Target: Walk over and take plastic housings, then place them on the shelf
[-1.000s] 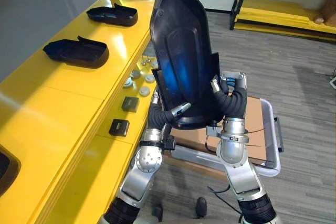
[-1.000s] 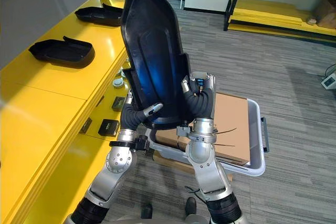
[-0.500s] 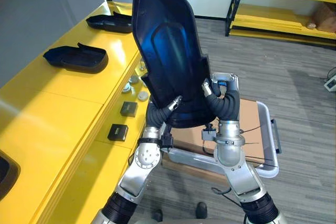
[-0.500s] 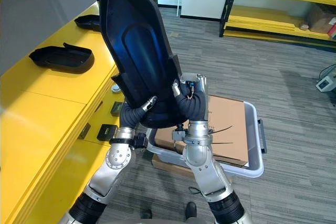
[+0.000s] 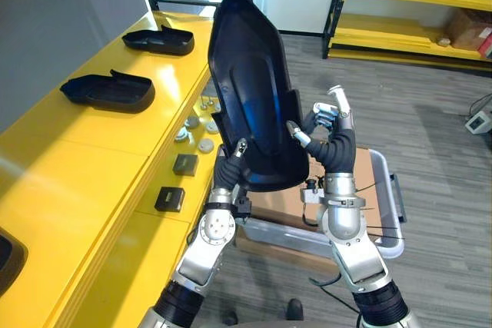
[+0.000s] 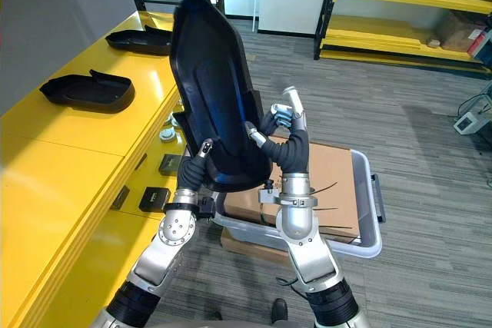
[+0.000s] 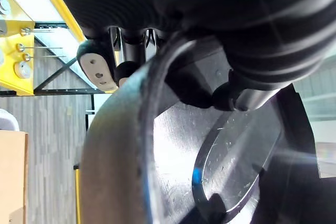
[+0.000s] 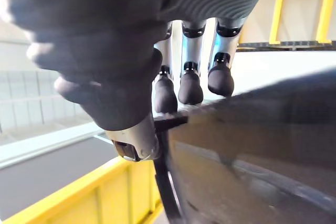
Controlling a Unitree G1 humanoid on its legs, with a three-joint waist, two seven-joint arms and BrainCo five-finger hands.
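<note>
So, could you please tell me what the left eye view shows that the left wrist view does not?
Left eye view: two spare housings on the yellow bench, the right hand, a grey tote on the floor. Left wrist view: the thumb pressed on the inner face, fingers behind the rim. Both: the large black housing, pinched at its edge by the left hand.

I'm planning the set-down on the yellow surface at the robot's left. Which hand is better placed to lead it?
Left, likely. The left hand grips the held housing on the side facing the yellow surface, where two other housings lie; the right hand is letting go of its far edge.
</note>
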